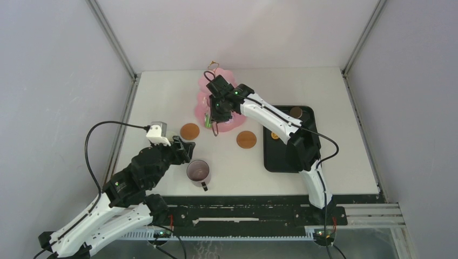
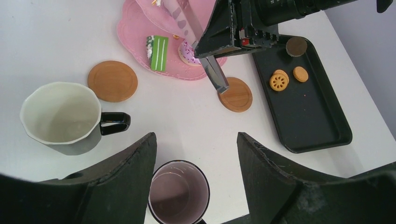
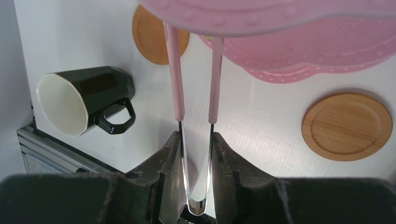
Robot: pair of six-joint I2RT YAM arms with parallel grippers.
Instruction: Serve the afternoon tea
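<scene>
Pink stand (image 1: pixel 202 105): far middle of tabletop (image 1: pixel 162 97); green pastry (image 2: pixel 158 46) and doughnut (image 2: pixel 188 52) on lowest tier.
Right jaws: narrow, clamped on spring end of tongs (image 3: pixel 176 93); pink tips run under a tier edge and are hidden, so cannot tell whether anything is pinched.
Left jaws: wide, holding nothing, hanging over near mug (image 2: pixel 179 193).
Mugs: near mug upright on bare tabletop, on no coaster; second mug (image 2: pixel 60 116) beside it, likewise off a coaster.
Coasters: left coaster (image 2: pixel 112 80) and right coaster (image 2: pixel 237 94) both bare, just in front of stand.
Tray (image 2: pixel 308 121): right of stand, biscuits (image 2: pixel 279 82) lying on it.
Step, as judged: loading stand with tongs; mugs to coasters not yet done.
Doing it well: keep squeeze on tongs even, clear scalloped rim before lowering, release only over a free spot. For near mug, come straight down around wall, away from handle, close gently, lift clear before crossing to coaster.
Risk: tongs nudging a tier and tipping stand.
</scene>
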